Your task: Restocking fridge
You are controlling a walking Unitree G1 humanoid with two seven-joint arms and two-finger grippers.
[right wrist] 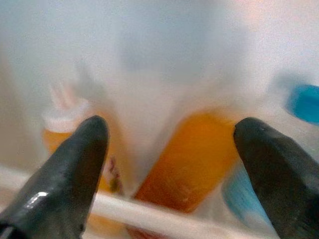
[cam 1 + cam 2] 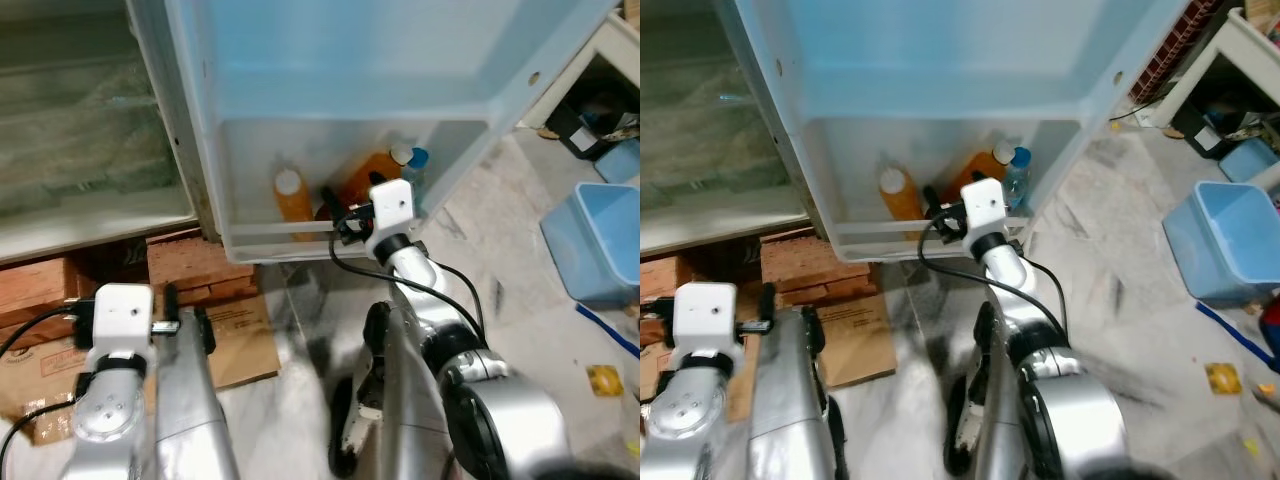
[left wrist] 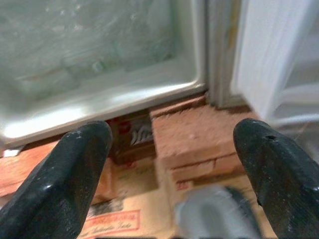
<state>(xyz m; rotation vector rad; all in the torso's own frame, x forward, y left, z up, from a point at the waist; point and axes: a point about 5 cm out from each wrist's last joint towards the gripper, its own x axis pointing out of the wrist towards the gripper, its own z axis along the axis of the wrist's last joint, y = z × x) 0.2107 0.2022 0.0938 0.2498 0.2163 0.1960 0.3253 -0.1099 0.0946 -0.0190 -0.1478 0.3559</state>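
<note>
The open fridge door's lowest shelf (image 2: 300, 238) holds an upright orange juice bottle (image 2: 292, 195), a tilted orange bottle (image 2: 370, 174) and a blue-capped bottle (image 2: 414, 162). My right gripper (image 2: 332, 212) is open just in front of the shelf rail, nothing between its fingers (image 1: 75, 164); the tilted orange bottle (image 1: 192, 154) lies ahead between them. My left gripper (image 2: 188, 318) is open low by the fridge base, its fingers (image 3: 70, 179) spread before the bricks (image 3: 194, 134).
The fridge body's lower drawer (image 2: 80, 150) sits at left above bricks (image 2: 200, 265) and flattened cardboard (image 2: 240, 340). A blue bin (image 2: 600, 240) and a white table leg (image 2: 560, 80) stand to the right on the marble floor, with a yellow scrap (image 2: 604, 380).
</note>
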